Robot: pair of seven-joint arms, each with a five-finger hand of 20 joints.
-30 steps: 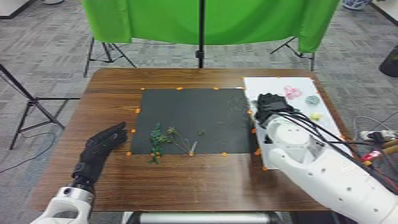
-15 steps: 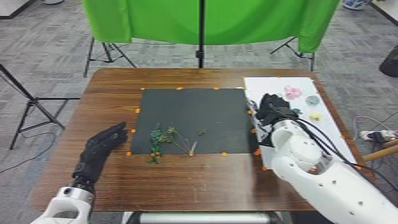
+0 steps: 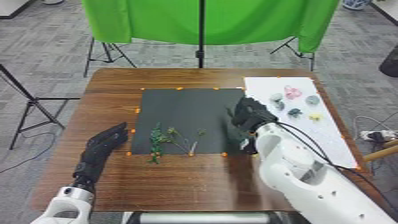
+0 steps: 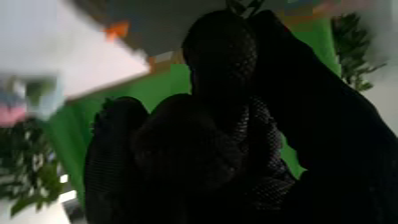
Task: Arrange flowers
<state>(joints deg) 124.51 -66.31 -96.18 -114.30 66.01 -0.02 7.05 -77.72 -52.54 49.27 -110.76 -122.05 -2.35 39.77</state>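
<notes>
In the head view, the left hand point(image 3: 105, 140) hovers still at the dark mat's point(image 3: 195, 107) eight o'clock, likely to spare the greenery point(image 3: 155, 142) at seven, pink bloom point(image 3: 293, 92) at two; in the right wrist view, the right hand point(image 4: 218, 55) apparently pinches a sprig point(image 4: 238, 6) for placing.

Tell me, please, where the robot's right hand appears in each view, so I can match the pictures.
Head view: the right hand is right of the middle, over the right edge of the dark mat, beside the white sheet.
Right wrist view: this hand is large and dark, across the middle, very near the camera.
Shared landmark: the green cloth, behind the hand in the wrist view.
</notes>
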